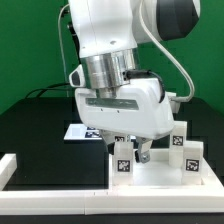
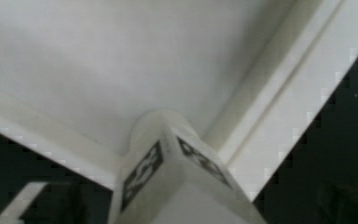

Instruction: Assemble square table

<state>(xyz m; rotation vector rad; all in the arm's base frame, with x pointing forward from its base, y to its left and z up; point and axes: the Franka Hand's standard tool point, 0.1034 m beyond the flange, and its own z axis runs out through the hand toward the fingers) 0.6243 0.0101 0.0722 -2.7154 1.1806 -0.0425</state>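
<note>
The square table's white top (image 1: 160,172) lies at the exterior view's lower right, rim up. Four short white tagged legs stand on it: two on the left and two on the right (image 1: 180,140) (image 1: 193,158). My gripper (image 1: 137,152) hangs low over the top, around the near left leg. In the wrist view a tagged leg (image 2: 172,165) rises between the jaws over the top's inner face (image 2: 105,70) and its raised rim (image 2: 282,90). Dark gaps show on both sides of that leg, so my gripper (image 2: 176,208) is open around it.
The marker board (image 1: 78,131) lies flat on the black table behind the top, partly hidden by the arm. White border rails run along the left (image 1: 10,168) and front (image 1: 60,198) edges. A green backdrop stands behind.
</note>
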